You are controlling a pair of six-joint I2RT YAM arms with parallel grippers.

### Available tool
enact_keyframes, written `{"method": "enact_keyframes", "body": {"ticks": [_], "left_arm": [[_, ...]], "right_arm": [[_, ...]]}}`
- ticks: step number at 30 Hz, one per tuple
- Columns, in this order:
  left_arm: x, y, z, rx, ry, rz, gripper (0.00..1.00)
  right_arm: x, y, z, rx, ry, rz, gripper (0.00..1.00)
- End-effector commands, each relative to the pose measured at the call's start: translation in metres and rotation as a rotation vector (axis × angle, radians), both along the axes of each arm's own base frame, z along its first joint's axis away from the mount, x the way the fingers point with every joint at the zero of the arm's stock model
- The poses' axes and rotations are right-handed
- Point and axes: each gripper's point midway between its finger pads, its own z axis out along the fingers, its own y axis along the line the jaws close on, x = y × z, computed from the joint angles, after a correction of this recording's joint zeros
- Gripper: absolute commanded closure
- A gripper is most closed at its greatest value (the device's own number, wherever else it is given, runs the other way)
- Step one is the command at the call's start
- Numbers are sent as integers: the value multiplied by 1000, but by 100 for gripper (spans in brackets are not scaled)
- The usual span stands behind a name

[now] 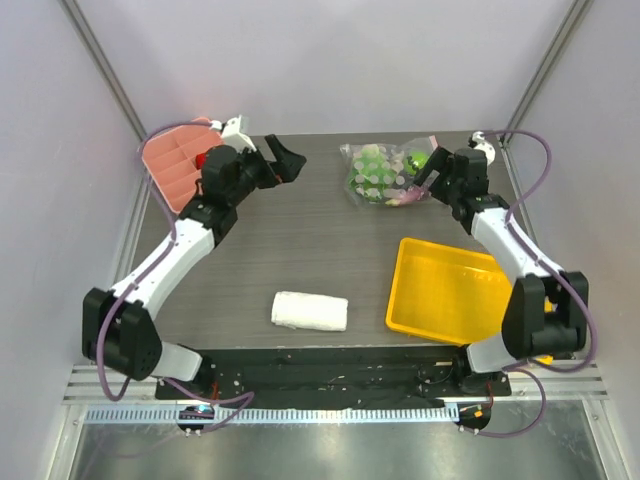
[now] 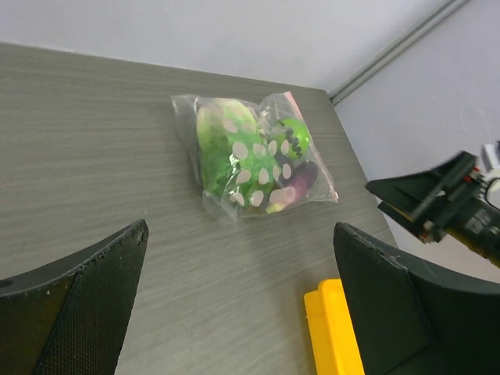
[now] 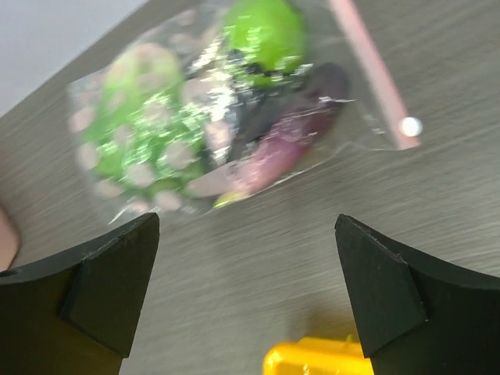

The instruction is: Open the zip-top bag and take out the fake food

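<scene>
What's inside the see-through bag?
The bag holds a green striped ball, a purple eggplant and a leafy green piece. Anything underneath them is covered.

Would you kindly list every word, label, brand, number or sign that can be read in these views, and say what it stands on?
None: no readable text shows on the zip-top bag, the yellow tray, the white towel or the pink divided box. The bag's pale dots are a pattern, not lettering.
</scene>
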Motion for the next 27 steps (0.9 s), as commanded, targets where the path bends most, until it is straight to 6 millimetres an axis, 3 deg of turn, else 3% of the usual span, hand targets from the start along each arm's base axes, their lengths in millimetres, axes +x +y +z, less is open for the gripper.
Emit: {"method": "enact_keyframes", "body": {"ticks": [1,3,4,5,7,8,9,10,15,18,19,21,22,25,26,27], "left_arm": [[26,-31,21,33,-132,-142,0],[40,-42,43,9,-215,-167,0],[43,-51,42,2,-221,-208,0],[53,-63,31,2,-211,-249,0],[58,-82,51,-28,-308,-342,0],[59,-99,34,-31,-302,-436,2],[54,-111,42,-39,-368,-491,3],[52,-119,46,-38,-409,-529,4],[34,-164,5,62,-524,-692,7],[27,-190,-19,179,-552,-720,9],[22,-201,-31,206,-552,-738,9],[24,-209,-42,265,-583,-717,10],[19,-218,-47,280,-591,-720,10],[24,-228,-66,364,-619,-685,10],[20,-236,-67,378,-650,-685,9],[19,-241,-72,383,-656,-684,8]], "right_arm": [[32,-51,-2,2,38,-195,0],[38,-74,-26,15,105,-229,0],[40,-80,-32,49,119,-220,0],[41,-99,-40,89,124,-246,1],[52,-93,-59,151,116,-145,0],[56,-98,-66,143,121,-128,0],[60,-94,-82,128,149,-64,0],[68,-97,-82,119,146,-56,1],[92,-105,-109,127,176,7,1],[107,-92,-119,188,175,93,12],[112,-88,-121,216,173,104,24],[116,-79,-114,253,142,146,36],[114,-73,-113,272,144,158,52],[109,-59,-94,281,103,197,66],[108,-54,-72,265,60,203,69],[103,-49,-68,258,60,208,78]]}}
